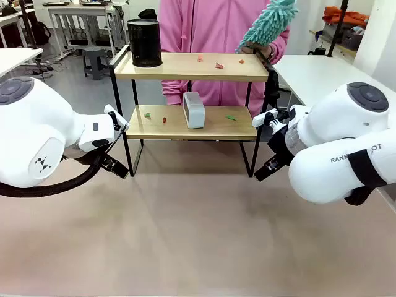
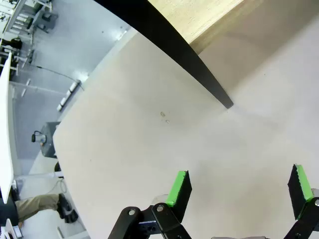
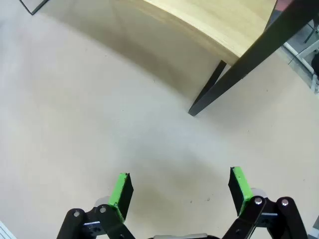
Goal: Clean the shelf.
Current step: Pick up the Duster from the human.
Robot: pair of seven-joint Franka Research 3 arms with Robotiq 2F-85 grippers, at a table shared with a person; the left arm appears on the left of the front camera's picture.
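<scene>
The shelf (image 1: 185, 67) stands mid-table, two light wooden boards in a black frame. Small red scraps (image 1: 218, 65) lie on its top board, and more scraps (image 1: 147, 114) dot the lower board. A person in pink behind it holds a teal fluffy duster (image 1: 271, 21) above the shelf's right end. My left gripper (image 1: 116, 166) hangs low by the front left leg, and my right gripper (image 1: 267, 168) by the front right leg. Seen from the wrists, the left gripper (image 2: 240, 186) and right gripper (image 3: 180, 188) are open over bare tabletop, short of the shelf legs (image 2: 199, 69) (image 3: 214, 89).
A black cylindrical can (image 1: 144, 42) stands at the left end of the top board. A white-grey box (image 1: 193, 109) stands in the middle of the lower board. Another white table (image 1: 322, 77) lies to the right behind my right arm.
</scene>
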